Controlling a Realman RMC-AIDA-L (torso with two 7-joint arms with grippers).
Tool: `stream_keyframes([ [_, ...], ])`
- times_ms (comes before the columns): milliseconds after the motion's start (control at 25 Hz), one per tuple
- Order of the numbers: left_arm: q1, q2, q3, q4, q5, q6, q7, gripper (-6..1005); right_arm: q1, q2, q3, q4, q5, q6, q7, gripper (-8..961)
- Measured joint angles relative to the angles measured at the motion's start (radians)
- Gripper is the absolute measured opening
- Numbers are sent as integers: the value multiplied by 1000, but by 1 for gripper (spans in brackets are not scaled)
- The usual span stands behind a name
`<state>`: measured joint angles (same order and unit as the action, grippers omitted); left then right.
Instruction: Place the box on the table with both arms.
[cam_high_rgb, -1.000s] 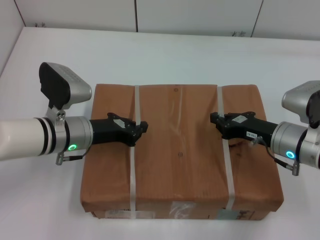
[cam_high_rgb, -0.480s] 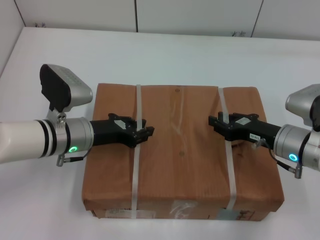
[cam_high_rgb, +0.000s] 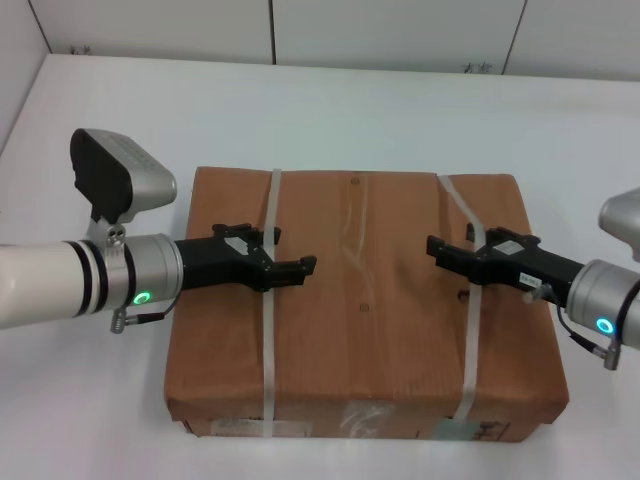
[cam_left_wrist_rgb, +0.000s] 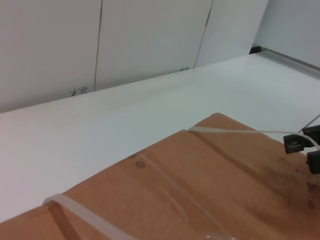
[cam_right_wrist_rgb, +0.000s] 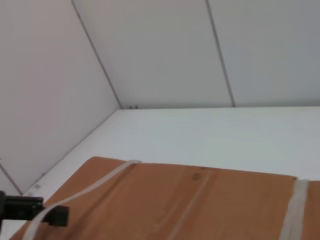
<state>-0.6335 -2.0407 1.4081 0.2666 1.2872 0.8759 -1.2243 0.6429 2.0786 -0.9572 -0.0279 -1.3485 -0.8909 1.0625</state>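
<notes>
The box (cam_high_rgb: 365, 305) rests on the desk (cam_high_rgb: 330, 110). Left gripper (cam_high_rgb: 290, 262) fingers spread narrowly over the left strap (cam_high_rgb: 268, 330); right gripper (cam_high_rgb: 452, 252) fingers open.

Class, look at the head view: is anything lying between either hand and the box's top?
Yes, a strap runs beneath part of each hand. The left hand and the right hand sit directly over the box, each at a strap, and the box already rests on the table.
</notes>
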Motion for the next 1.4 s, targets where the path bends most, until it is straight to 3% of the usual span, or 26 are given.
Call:
stream_keyframes([
  [120,8,0,0,11,-2,9,1,649,-24,0,18,-17,0,-9,-3,620],
  [320,20,3,0,15,-32,33,10,827,-42,0,33,-30,0,-15,-4,813],
  [440,22,5,0,15,-36,28,11,827,-44,0,41,-31,0,-15,-2,857],
  [760,28,7,5,9,-27,-70,13,827,-59,0,68,-53,0,-60,-5,858],
  [1000,29,6,9,12,-28,-71,20,827,-71,0,73,-64,-1,-91,-20,859],
  [1160,39,8,-1,43,-35,14,31,827,-98,-1,85,-69,-2,-198,-104,859],
  [1400,118,26,-28,159,-37,215,50,827,-122,-7,71,-107,-81,-459,-291,860],
])
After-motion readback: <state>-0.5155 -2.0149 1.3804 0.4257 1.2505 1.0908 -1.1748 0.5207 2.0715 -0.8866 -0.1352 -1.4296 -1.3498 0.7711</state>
